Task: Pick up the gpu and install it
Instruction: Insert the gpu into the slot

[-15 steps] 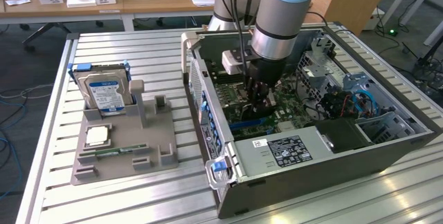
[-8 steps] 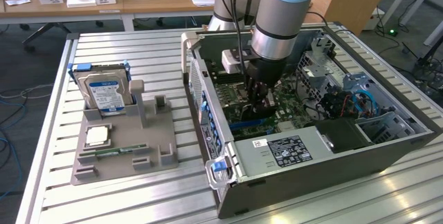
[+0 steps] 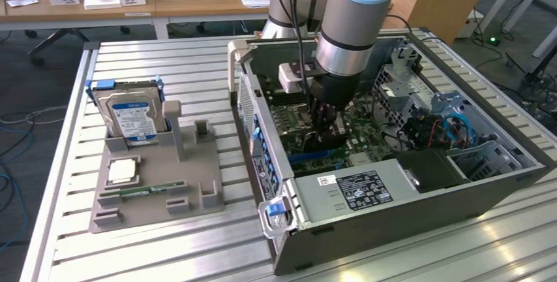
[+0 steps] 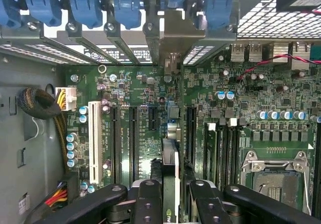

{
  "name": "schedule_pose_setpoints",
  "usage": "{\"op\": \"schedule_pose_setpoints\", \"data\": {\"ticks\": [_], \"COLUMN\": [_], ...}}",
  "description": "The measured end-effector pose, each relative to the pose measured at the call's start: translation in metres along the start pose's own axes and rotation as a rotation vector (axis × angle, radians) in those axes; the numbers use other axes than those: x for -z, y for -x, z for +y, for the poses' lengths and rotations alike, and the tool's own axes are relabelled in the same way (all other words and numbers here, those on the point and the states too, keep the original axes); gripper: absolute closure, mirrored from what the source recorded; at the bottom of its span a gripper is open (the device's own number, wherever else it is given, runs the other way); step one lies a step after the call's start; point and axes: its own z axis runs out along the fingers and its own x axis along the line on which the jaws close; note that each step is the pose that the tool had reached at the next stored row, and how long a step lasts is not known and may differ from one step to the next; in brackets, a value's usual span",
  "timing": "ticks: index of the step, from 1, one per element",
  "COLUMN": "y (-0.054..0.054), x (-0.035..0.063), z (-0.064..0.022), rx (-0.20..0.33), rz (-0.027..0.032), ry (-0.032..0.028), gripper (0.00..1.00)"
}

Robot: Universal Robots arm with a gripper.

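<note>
on the exterior view's left, the slatted table point(image 3: 174, 66) carries a grey holder point(image 3: 152, 203), at 9 o'clock from the case point(image 3: 392, 230). a drive point(image 3: 130, 117) with a blue-white label stands on edge at the holder's 12 o'clock end. a square chip point(image 3: 122, 171) lies flat near its middle, and a thin green stick point(image 3: 143, 190) lies just at 5 o'clock from the chip

the case lies on its side with the open face up, so the green board point(image 3: 291, 115) shows inside. the arm point(image 3: 361, 8) comes down from 12 o'clock into the case, near its middle. at 5 o'clock from the arm's tip is the psu point(image 3: 361, 187) with a black label. at 3 o'clock are blue cables point(image 3: 457, 128), near the case's far wall

in the wrist view a white slot point(image 4: 94, 138) stands on the board, with long dark slots just beside it. next comes the gpu point(image 4: 170, 158), seen edge-on and upright inside the case, over the board among those dark slots. the gripper point(image 4: 175, 184) is clenched on it, with black fingers point(image 4: 149, 199) pressed against each face of the card. i cannot tell whether the card's lower edge sits in a slot. its pale bracket point(image 4: 175, 30) is at the case's rear wall, among a row of blue latches point(image 4: 85, 5). the cpu socket point(image 4: 273, 176) lies well apart from the gpu, on the side away from the white slot
</note>
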Motion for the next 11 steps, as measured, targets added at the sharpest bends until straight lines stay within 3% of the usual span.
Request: {"op": "schedule_pose_setpoints", "data": {"ticks": [11], "y": [-0.0016], "x": [-0.0002], "z": [0.0000], "rx": [0.000], "rz": [0.0000], "ry": [0.0000], "gripper": [0.74]}}
